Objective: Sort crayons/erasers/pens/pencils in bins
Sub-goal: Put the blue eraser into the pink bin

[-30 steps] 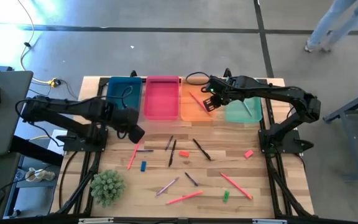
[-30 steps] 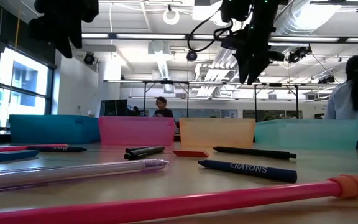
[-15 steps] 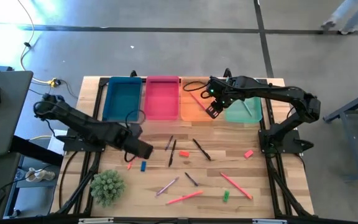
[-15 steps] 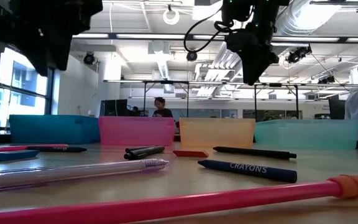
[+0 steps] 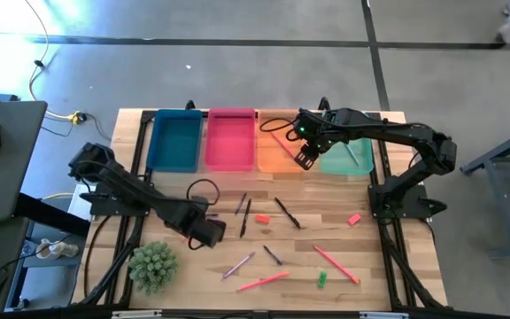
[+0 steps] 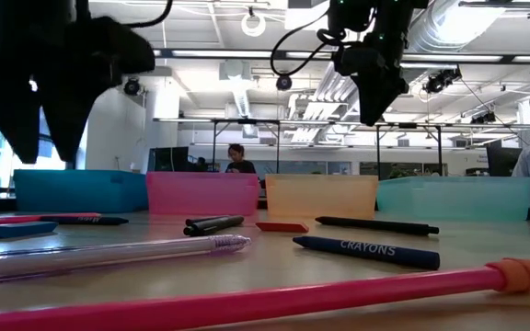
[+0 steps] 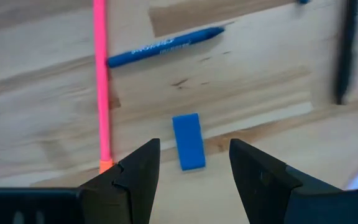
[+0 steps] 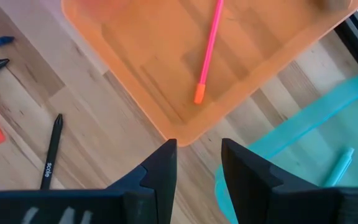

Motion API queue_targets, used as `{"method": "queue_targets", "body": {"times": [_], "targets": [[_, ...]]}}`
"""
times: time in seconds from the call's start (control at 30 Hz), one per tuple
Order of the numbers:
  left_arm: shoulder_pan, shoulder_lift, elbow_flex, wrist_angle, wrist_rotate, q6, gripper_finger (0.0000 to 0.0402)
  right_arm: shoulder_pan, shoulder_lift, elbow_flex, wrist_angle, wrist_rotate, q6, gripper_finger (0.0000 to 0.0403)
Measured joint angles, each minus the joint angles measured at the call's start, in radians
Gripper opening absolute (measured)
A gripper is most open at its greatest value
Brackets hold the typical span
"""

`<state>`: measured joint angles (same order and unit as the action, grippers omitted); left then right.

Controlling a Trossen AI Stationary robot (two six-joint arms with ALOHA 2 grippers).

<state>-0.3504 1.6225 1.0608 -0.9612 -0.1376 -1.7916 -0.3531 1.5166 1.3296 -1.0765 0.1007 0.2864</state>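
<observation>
Wooden slats make up the surface (image 5: 343, 199), with four bins lined along its far edge: blue bin (image 5: 173, 140), pink bin (image 5: 229, 139), orange bin (image 5: 275, 152), teal bin (image 5: 347, 156). Down comes the left pincer (image 5: 209, 232) toward the left-front part of the surface, fingers about half open, and the left wrist view shows a blue eraser (image 7: 188, 141) lying flat right between them, untouched. A pink pencil (image 7: 101, 87) lies just beside that eraser, and a blue crayon (image 7: 165, 45) sits a little beyond it. Compared with a second ago, this arm has swung from near the blue bin out to the eraser. A small green plant (image 5: 152, 264) stands near the front-left corner, close by the arm.

Over at the far edge, the right pincer (image 5: 305, 158) hangs above the seam between the orange and teal bins, fingers apart and empty. A pink pencil (image 8: 208, 51) lies in the orange bin. A red eraser (image 5: 262, 219) lies mid-surface, a pink eraser (image 5: 354, 219) toward the right edge, a green eraser (image 5: 321, 279) near the front.
</observation>
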Motion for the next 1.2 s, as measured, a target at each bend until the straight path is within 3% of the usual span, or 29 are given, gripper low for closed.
{"method": "queue_targets", "body": {"times": [0.97,1.2], "targets": [[-0.004,0.230,0.003,0.132,0.119,-0.057,0.0183,0.000,0.000,0.000,0.007,0.001,-0.044,0.0117],[-0.004,0.232,0.003,0.145,0.115,-0.033,0.0144,0.000,0.000,0.000,0.007,0.001,-0.044,0.0117]]}}
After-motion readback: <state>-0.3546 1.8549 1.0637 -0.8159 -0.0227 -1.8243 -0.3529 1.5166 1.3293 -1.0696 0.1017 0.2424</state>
